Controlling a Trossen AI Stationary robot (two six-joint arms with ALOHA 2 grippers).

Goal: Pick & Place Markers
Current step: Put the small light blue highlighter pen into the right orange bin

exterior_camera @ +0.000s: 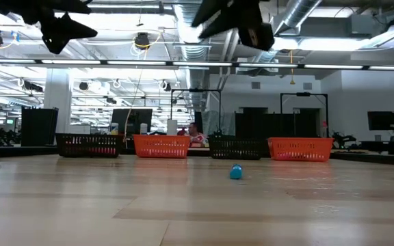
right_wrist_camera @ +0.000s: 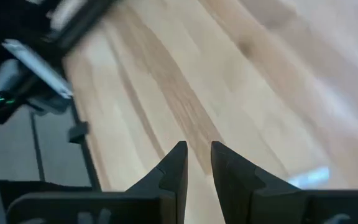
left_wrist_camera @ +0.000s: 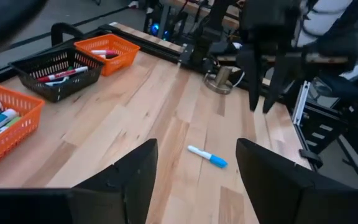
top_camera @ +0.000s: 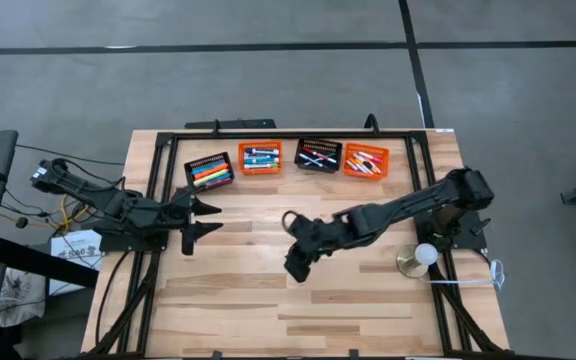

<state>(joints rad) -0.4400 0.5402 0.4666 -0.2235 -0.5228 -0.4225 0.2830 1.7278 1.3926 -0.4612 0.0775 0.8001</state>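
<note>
Four small slatted baskets line the far edge of the pale wooden table [top_camera: 268, 300]: a black basket [top_camera: 209, 171] at the left, an orange basket [top_camera: 260, 158], a second black basket [top_camera: 318, 155], and a second orange basket [top_camera: 366, 161] at the right, all filled with coloured capped markers [top_camera: 208, 174]. One white marker with a blue cap [left_wrist_camera: 207, 156] lies alone on the bare boards mid-table, well apart from the baskets, nothing around it. A round brass-coloured base with a white ball [top_camera: 420, 259] sits by the right arm's mount. The left gripper [top_camera: 206, 219] hangs above the table's left side, fingers spread, empty. The right gripper [top_camera: 292, 246] hovers over the centre, tilted down, fingers narrowly apart, pinching nothing.
</note>
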